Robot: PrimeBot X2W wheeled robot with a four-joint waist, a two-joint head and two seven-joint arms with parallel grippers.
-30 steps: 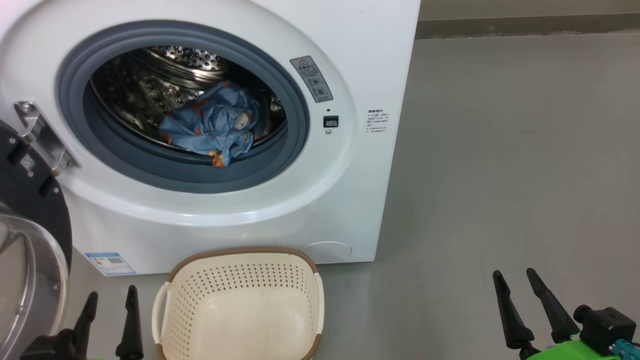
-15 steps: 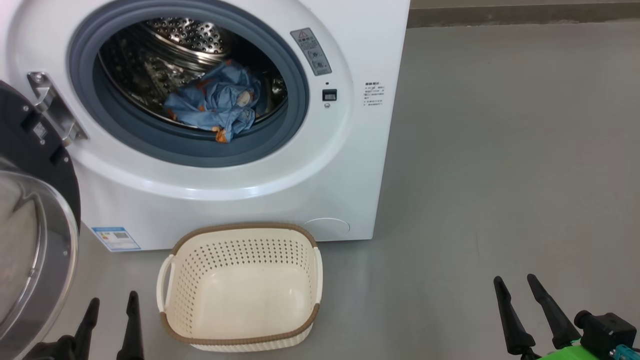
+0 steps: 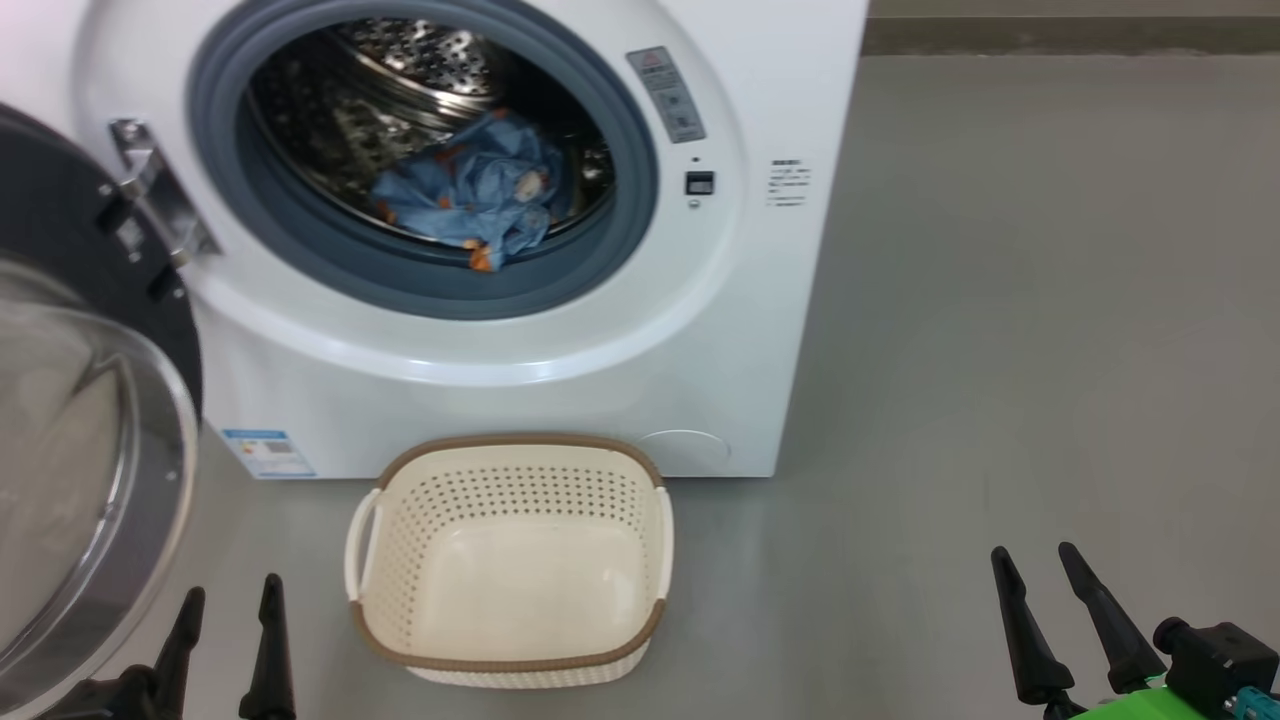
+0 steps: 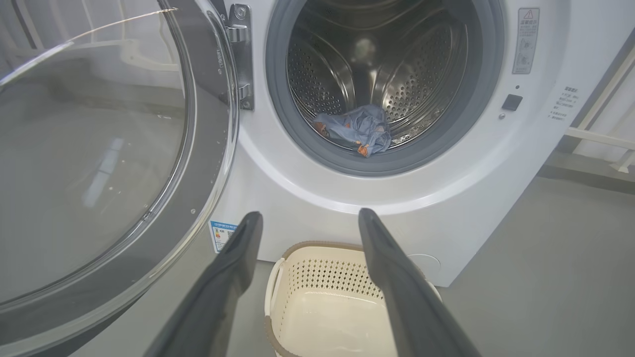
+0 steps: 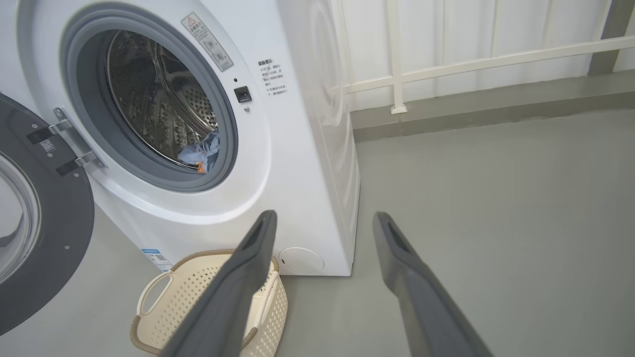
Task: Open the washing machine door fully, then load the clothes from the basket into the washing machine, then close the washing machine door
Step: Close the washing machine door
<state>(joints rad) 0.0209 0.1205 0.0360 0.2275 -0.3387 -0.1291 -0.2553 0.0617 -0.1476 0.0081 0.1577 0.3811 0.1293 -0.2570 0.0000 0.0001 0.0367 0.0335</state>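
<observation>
Left gripper [image 3: 230,590] is parked low on my left, jaws spread wide, holding nothing, pointing level and forward. Right gripper [image 3: 1033,552] is low on my right, in the same pose: wide apart, empty.

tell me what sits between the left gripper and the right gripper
In the head view the empty basket stands between them, nearer the left gripper; the grey floor from it to the right gripper is bare.

Grey floor [image 3: 1020,300], white rail [image 5: 496,64], pale wall [image 5: 545,22] behind it
</observation>
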